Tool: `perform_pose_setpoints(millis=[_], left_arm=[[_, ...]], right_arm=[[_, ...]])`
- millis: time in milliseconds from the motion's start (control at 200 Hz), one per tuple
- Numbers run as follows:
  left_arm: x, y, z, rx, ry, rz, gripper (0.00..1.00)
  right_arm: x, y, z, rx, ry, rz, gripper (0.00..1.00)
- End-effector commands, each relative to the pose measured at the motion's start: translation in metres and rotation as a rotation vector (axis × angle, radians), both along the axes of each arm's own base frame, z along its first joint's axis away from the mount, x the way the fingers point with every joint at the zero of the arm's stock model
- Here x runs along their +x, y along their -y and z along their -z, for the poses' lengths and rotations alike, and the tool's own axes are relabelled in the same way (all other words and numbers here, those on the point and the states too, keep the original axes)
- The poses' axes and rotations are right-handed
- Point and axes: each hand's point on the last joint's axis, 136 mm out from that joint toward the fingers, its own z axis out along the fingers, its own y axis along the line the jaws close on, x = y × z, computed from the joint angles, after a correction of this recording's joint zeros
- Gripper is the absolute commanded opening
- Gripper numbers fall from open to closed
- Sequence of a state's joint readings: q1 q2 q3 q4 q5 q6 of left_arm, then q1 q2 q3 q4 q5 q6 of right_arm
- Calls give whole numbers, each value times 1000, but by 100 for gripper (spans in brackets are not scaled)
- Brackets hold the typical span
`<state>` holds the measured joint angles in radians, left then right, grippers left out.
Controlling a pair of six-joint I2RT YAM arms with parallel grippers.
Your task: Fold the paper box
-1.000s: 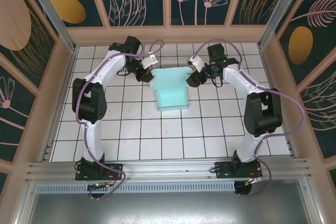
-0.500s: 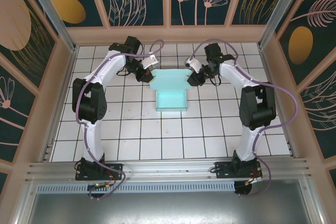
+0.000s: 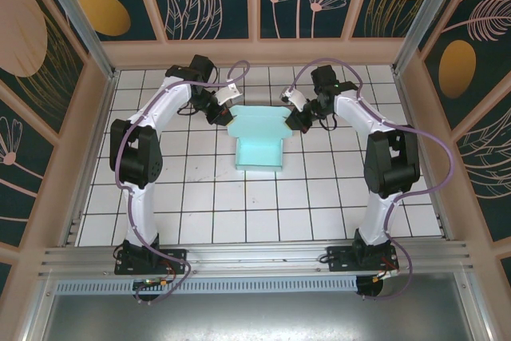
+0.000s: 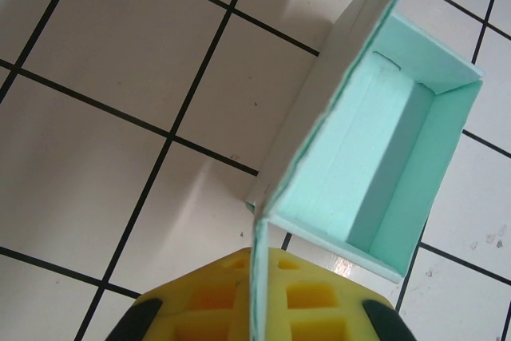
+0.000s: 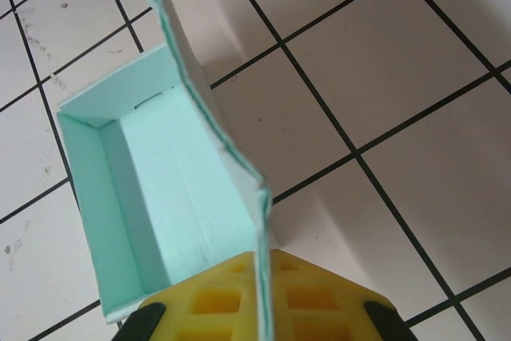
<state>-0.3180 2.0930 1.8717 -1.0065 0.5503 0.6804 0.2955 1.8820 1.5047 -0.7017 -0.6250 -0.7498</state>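
The paper box (image 3: 259,138) is found on the white tiled surface (image 3: 200,205), toward its far edge and about midway between its left and right edges. Its open hollow is turned upward, showing the pale aqua inside, and a wide flap at its far end is held raised between the two arms. The left gripper (image 3: 227,114) is set at the left end of that flap and the right gripper (image 3: 293,117) at the right end. The body of the box lies between them, on the side nearer the arm bases. Whether the base is fully down on the tiles cannot be told.

In the left wrist view, the thin edge of the card is seen running down between the yellow pads (image 4: 209,299) of the left gripper (image 4: 255,309). The jaws are closed on it, so the paper box (image 4: 383,157) is gripped. The flap is tilted up off the tiles, with a shadow cast beneath it, and the rectangular hollow with its low walls is seen beyond.

In the right wrist view, the same is shown mirrored. A wavy card edge is pinched between the yellow pads (image 5: 214,301) of the right gripper (image 5: 262,309), whose jaws are closed on the paper box (image 5: 160,189), and the hollow lies to the left of the raised flap.
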Motion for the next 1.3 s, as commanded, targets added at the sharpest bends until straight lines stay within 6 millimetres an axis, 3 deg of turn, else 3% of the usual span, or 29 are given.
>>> perform_pose_setpoints(millis=[0, 105, 315, 465, 551, 796, 936, 1176, 1291], left_arm=[[-5, -9, 13, 53, -48, -13, 0], [2, -7, 9, 43, -31, -50, 0], [23, 3, -4, -36, 7, -166, 0], [61, 2, -20, -82, 121, -345, 0], [77, 3, -31, -126, 155, -436, 0], [90, 1, -47, -220, 181, -587, 0], [89, 8, -43, -282, 153, -637, 0], [90, 21, -31, -325, 143, -708, 0], [94, 22, -35, -369, 167, -756, 0]], right_arm=[[-4, -4, -9, 1, -11, -1, 0], [6, -4, -13, -18, 27, 77, 0], [49, 9, -28, -56, 169, 422, 0], [72, 26, -47, -4, 264, 707, 0], [72, 26, -51, 70, 255, 801, 0], [78, 27, -52, 179, 305, 1052, 0], [81, 28, -53, 289, 309, 1156, 0], [88, 25, -41, 281, 347, 1269, 0], [90, 25, -37, 301, 366, 1299, 0]])
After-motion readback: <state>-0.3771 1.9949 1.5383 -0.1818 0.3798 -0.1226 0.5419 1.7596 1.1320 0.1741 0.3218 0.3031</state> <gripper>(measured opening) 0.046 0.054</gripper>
